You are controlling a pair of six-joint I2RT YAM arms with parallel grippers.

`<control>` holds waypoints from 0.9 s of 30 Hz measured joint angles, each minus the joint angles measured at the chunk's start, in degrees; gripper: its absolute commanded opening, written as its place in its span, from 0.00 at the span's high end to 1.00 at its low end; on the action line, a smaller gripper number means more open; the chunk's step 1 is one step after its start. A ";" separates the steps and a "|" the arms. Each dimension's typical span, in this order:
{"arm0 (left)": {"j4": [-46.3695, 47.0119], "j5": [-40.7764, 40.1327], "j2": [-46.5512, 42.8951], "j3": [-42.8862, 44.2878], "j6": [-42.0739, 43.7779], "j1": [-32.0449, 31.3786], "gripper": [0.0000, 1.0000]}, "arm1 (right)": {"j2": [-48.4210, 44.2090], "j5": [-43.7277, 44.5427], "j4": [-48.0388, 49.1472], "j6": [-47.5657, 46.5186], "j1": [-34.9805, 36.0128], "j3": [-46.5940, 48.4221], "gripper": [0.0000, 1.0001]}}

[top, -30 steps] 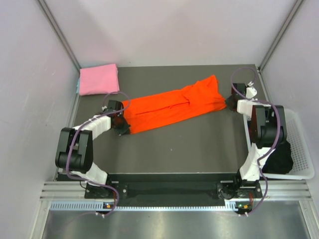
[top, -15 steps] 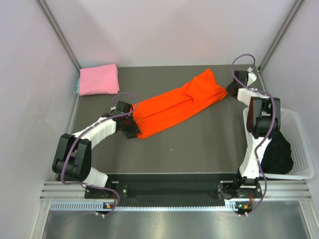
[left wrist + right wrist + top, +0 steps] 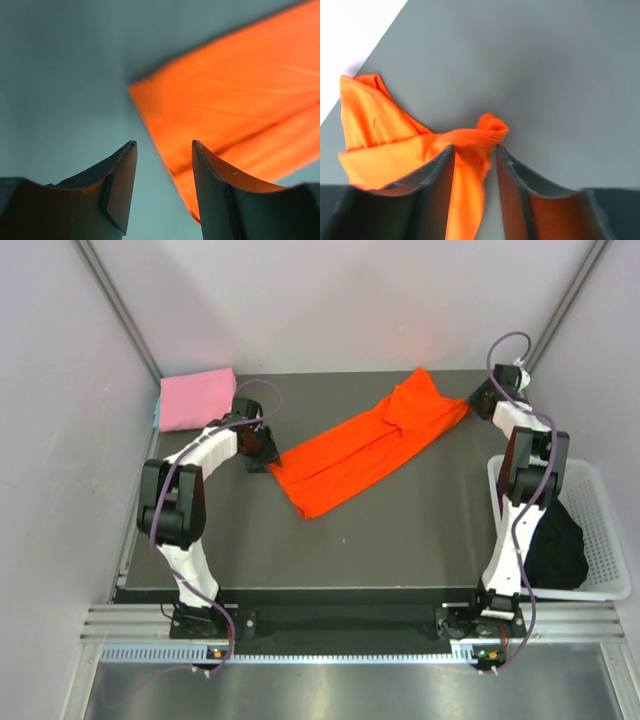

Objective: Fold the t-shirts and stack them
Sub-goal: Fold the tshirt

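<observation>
the bright orange-red cloth t-shirt is lying slantwise on the dark tabletop. the right hand is letting go of its 2 o'clock corner. the left hand is gaping empty just beside its 9 o'clock edge.

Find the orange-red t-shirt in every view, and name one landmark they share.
Top external: orange-red t-shirt lies diagonally across the mid-table.
Left wrist: shirt upper right, beyond the open left claw.
Right wrist: shirt left and centre, bunched just beyond the opening right claw.
Shared landmark: the grey table.
</observation>
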 measured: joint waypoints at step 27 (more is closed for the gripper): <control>-2.12 6.40 9.05 3.91 7.82 3.80 1.00 | -33.97 -10.78 -5.95 -1.53 4.22 -27.50 0.41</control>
